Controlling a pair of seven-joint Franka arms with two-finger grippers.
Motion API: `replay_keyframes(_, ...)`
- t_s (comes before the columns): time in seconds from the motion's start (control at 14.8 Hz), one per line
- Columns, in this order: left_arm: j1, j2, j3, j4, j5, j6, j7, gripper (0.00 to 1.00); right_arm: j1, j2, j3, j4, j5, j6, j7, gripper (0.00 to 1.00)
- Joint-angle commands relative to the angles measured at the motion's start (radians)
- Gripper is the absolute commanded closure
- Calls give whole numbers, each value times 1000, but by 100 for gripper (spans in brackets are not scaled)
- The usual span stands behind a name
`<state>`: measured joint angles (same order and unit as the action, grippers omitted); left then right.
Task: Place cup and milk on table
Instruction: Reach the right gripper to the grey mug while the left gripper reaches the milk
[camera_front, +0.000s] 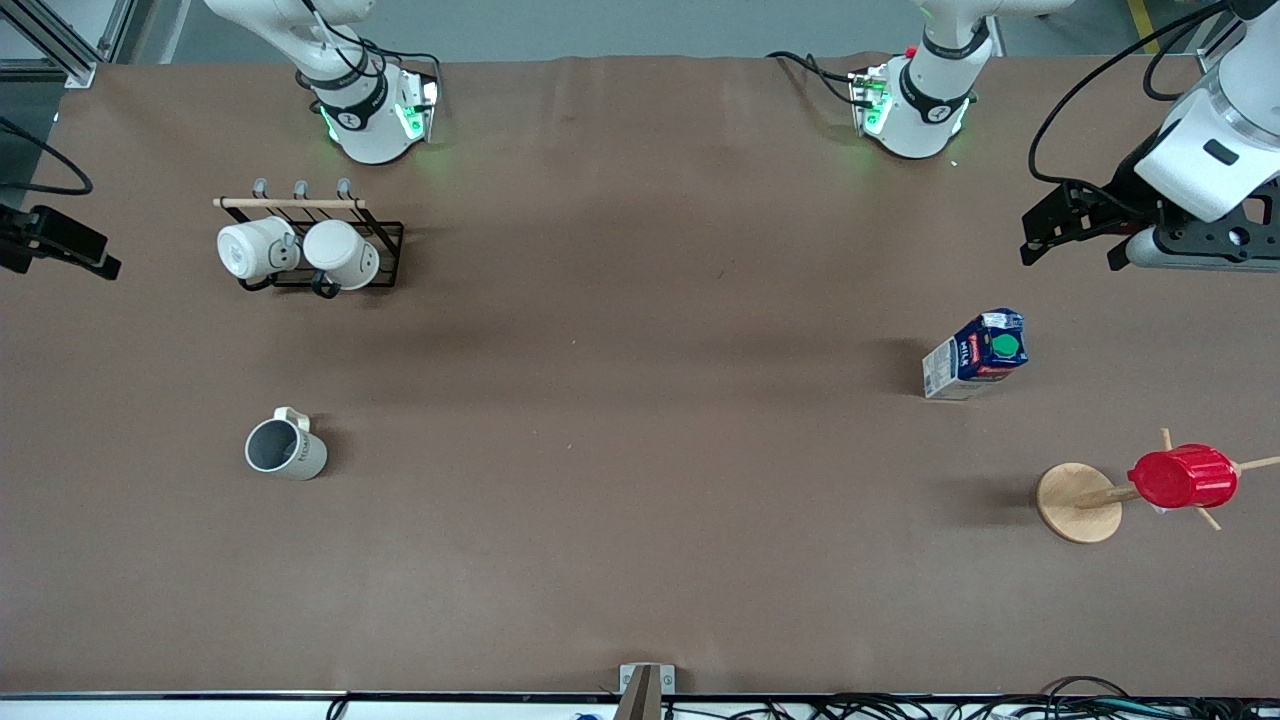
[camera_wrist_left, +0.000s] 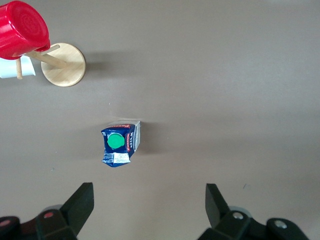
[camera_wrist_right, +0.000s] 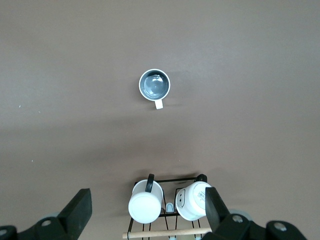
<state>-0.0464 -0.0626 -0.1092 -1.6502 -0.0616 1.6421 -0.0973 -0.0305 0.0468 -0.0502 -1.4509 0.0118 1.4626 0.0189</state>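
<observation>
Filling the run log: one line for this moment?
cup: upright on table | milk: upright on table | left gripper: open, empty | right gripper: open, empty

White rounded arms, black joint bands, green-lit bases, looping black cables. Left gripper (camera_wrist_left: 147, 210) and right gripper (camera_wrist_right: 147, 212): black wedge fingers.

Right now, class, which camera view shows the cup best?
The front view: the cup shows its grey inside, pale handle and lettered side, standing alone on the table. The right wrist view looks straight down into it, hiding the side. The left wrist view misses it.
</observation>
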Motion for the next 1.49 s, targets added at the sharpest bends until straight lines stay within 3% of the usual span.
replay_keyframes(0.0,5,-11,-3,-2,17,-7,19,2,-17,-16,12,-13,2,-8,-10,0)
replay_keyframes(0.68,6,9,-6,-2,17,-4,5,1,-20,1,12,1,0,44,-26,0)
replay_keyframes(0.81,5,20,-4,-2,17,-2,5,2,-25,57,10,-11,0,93,-40,0)
replay_keyframes(1.08,6,43,-4,-31,17,22,10,2,-26,148,9,-133,0,330,-65,0)
replay_keyframes(1.42,32,49,-9,-199,51,212,24,2,-23,238,9,-417,0,787,-97,0)
